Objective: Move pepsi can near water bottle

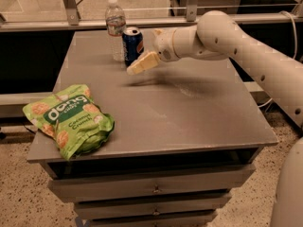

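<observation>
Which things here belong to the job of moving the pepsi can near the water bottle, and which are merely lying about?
Job: pepsi can, upright beside the water bottle; gripper, close by the can.
Lying about: green snack bag, front left on the table.
</observation>
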You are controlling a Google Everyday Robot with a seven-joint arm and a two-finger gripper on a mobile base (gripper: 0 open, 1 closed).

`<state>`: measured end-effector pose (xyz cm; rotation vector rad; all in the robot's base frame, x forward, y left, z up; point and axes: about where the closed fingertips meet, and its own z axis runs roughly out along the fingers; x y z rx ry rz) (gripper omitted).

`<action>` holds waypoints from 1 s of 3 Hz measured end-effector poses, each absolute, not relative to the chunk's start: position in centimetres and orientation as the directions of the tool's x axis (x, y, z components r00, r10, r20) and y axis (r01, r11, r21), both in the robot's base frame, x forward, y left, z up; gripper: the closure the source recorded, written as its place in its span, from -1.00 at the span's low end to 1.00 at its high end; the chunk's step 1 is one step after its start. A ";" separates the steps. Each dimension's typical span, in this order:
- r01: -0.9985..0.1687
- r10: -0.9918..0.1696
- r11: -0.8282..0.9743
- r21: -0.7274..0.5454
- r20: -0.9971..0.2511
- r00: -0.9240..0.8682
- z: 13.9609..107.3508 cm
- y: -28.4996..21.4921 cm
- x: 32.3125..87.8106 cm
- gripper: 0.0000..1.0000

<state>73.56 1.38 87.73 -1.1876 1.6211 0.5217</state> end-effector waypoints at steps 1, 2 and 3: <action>-0.880 -0.426 0.423 -0.214 -0.905 0.015 88.9 -1.0 72.5 -1.00; -0.862 -0.342 0.448 -0.239 -0.936 0.082 93.4 -7.0 68.7 -1.00; -0.829 -0.337 0.506 -0.239 -0.939 0.065 93.7 -11.8 67.6 -1.00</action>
